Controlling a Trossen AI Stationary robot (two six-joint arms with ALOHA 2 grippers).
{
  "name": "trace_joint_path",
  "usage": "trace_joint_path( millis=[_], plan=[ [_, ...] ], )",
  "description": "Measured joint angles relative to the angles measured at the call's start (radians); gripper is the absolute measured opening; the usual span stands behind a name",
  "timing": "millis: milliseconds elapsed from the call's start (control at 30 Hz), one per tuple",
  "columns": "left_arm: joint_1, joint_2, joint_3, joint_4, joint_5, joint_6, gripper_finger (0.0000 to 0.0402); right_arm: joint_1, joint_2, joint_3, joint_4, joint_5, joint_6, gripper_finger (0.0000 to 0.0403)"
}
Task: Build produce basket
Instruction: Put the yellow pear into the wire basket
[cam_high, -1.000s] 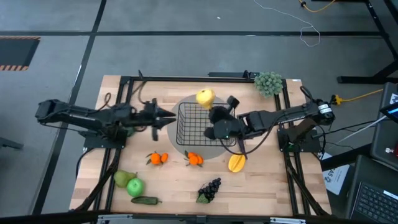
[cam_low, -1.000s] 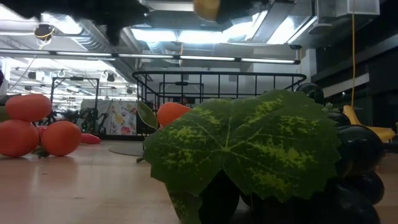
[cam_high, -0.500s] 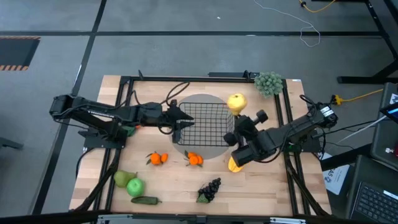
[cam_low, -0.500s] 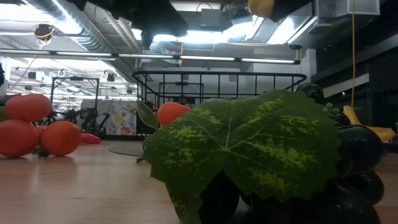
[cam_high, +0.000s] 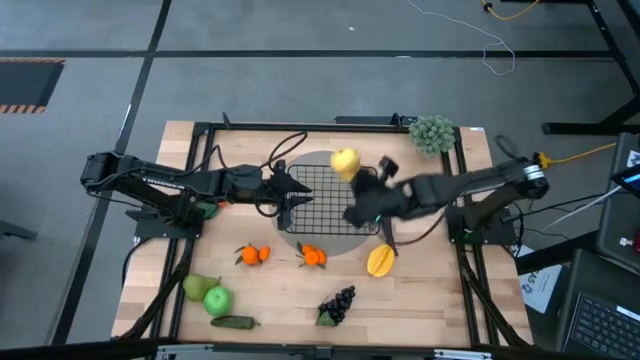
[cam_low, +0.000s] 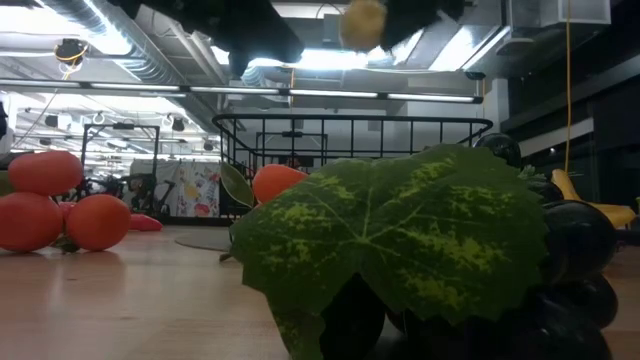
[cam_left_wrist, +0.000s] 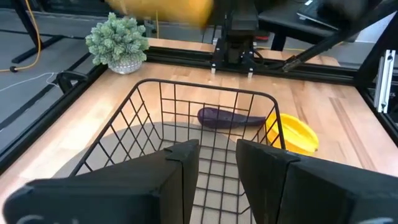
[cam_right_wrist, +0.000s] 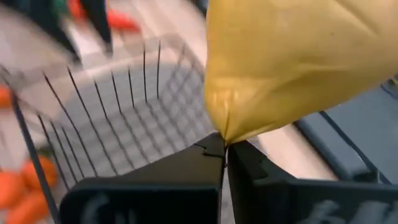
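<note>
Bright, even light falls on the wooden table (cam_high: 270, 290) from above, and long ceiling lamps (cam_low: 330, 60) glare white in the low view. There the big green leaf (cam_low: 400, 235) sits so close to the camera that it looks soft, while the dark things along the top edge are just black shapes against the lamps. The right arm (cam_high: 440, 190) is smeared with blur in the high view, and the basket (cam_right_wrist: 106, 93) looks smudgy in the right wrist view.
</note>
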Motion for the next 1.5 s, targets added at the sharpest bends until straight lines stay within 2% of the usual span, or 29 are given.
trace_joint_path(
  millis=[100,233,333,433,500,567,733,800,867,1033,1233,1333,1500],
  plan=[
    [0.0,0.0,0.0,-0.001,0.0,0.0,0.0096,-0.041,-0.085,0.0,0.053,-0.076,-0.095,0.0],
    [0.0,0.0,0.0,-0.01,0.0,0.0,0.0096,-0.055,-0.215,-0.058,0.045,-0.131,-0.108,0.0],
    [0.0,0.0,0.0,-0.016,0.0,-0.001,0.0096,-0.035,-0.327,-0.18,0.063,-0.153,-0.053,0.0],
    [0.0,0.0,0.0,-0.016,-0.001,-0.001,0.0096,0.009,-0.441,-0.367,0.213,-0.162,-0.016,0.0],
    [0.0,0.0,0.0,-0.016,-0.002,-0.001,0.0096,0.036,-0.503,-0.517,0.38,-0.166,-0.016,0.0],
    [0.0,0.0,0.0,-0.015,-0.003,-0.002,0.0096,0.05,-0.543,-0.665,0.639,-0.19,-0.051,0.0],
    [0.0,0.0,-0.001,-0.007,-0.003,-0.002,0.0096,0.046,-0.519,-0.936,1.386,-0.422,-0.219,0.0],
    [0.0,0.0,-0.002,0.017,-0.004,-0.002,0.0096,0.038,-0.494,-0.993,1.569,-0.441,-0.254,0.0],
    [-0.001,0.0,-0.002,0.058,-0.003,-0.002,0.0096,0.026,-0.46,-1.015,1.648,-0.416,-0.262,0.0],
    [-0.019,0.044,-0.003,0.139,-0.005,-0.001,0.0096,-0.017,-0.356,-0.997,1.653,-0.372,-0.21,0.0],
    [-0.017,0.118,-0.002,0.179,-0.004,-0.001,0.0096,-0.049,-0.24,-0.893,1.661,-0.389,-0.266,0.0],
    [-0.013,0.127,-0.002,0.214,-0.003,-0.004,0.0096,-0.056,-0.197,-0.852,1.657,-0.436,-0.284,0.0],
    [-0.019,0.128,-0.002,0.25,0.004,-0.008,0.0096,-0.061,-0.123,-0.815,1.654,-0.443,-0.291,0.0]
  ],
)
